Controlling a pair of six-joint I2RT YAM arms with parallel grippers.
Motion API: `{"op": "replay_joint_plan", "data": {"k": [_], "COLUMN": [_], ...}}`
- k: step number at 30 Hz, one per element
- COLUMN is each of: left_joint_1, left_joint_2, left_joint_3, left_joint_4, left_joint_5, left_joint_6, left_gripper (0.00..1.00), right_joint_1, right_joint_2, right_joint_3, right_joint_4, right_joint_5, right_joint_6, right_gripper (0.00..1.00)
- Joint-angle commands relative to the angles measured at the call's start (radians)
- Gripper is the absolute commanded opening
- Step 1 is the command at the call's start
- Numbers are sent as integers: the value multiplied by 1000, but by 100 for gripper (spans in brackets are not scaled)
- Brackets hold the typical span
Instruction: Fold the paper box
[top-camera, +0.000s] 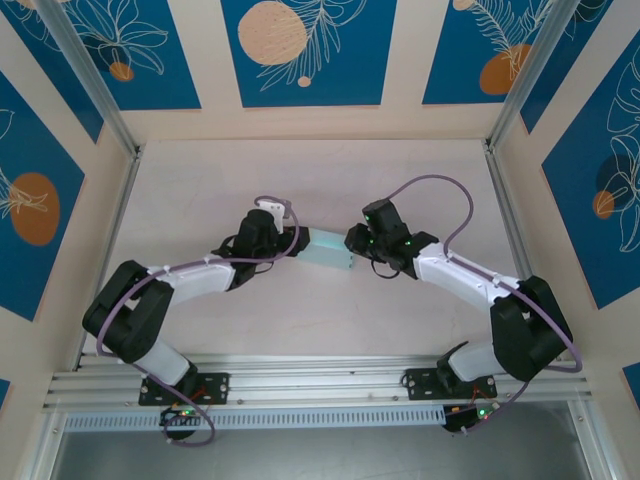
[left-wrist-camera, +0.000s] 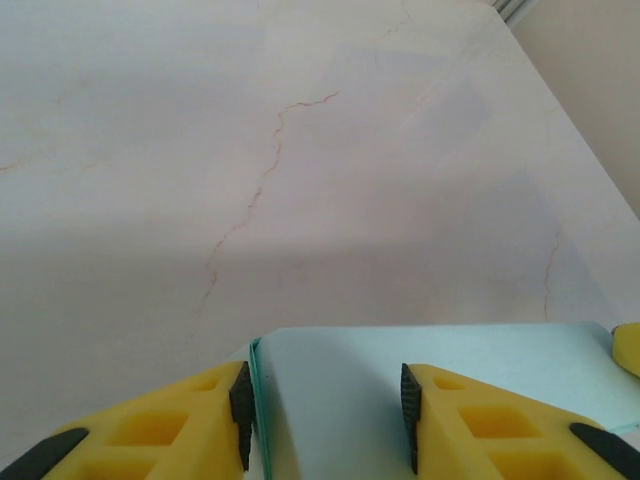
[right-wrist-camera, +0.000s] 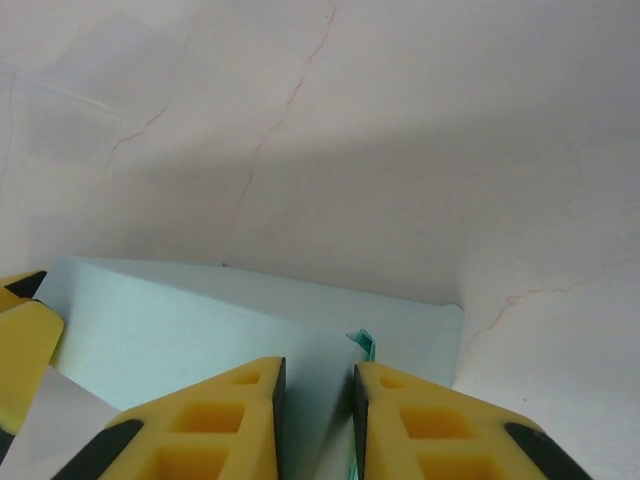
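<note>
The paper box (top-camera: 332, 250) is about mid-bench, well away from every edge of the bench (top-camera: 300, 180), and it's bridged between the two arms. The left arm (top-camera: 190, 278) comes at its left end and the right arm (top-camera: 460, 272) at its right end. That looks like the whole idea: pin one end so the other can be worked.

Left wrist view: the left jaws stand at a middling width with pale-blue card filling the gap. One black pad (left-wrist-camera: 241, 415) sits right against the box's folded edge (left-wrist-camera: 255, 385), and the other pad (left-wrist-camera: 408, 415) is on the card further along. It reads as a hold across that end, more a steadying clamp than a crush, which makes sense for thin card.

Right wrist view: the right jaws are drawn in narrow, with just a slim panel of card between the yellow fingers (right-wrist-camera: 210, 425). A small flap corner (right-wrist-camera: 365, 343) pokes up right beside the gap, so the guess is they're nipping a wall or flap to crease it. A finger of the left arm (right-wrist-camera: 25, 345) shows at the box's far end.

Can't tell whether the box rests on the bench or hangs just above it. The fold looks partway done: flattish, not squared up yet.
</note>
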Motion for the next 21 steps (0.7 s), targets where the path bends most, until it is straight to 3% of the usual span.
{"op": "replay_joint_plan", "data": {"k": [1,11,21], "left_joint_1": [1,9,19], "left_joint_2": [65,53,53], "left_joint_3": [-87,-115,-123], "left_joint_4": [-276,-265,-262], "left_joint_5": [-22,-24,-16], "left_joint_6": [-9,-30,-43], "left_gripper": [43,43,43], "right_joint_1": [-6,-21,-38], "right_joint_2": [37,28,53], "right_joint_3": [-81,-129,-260], "right_joint_4": [-178,-234,-116], "right_joint_5": [-5,18,-58], "right_joint_6": [10,46,93], "right_gripper": [23,28,26]}}
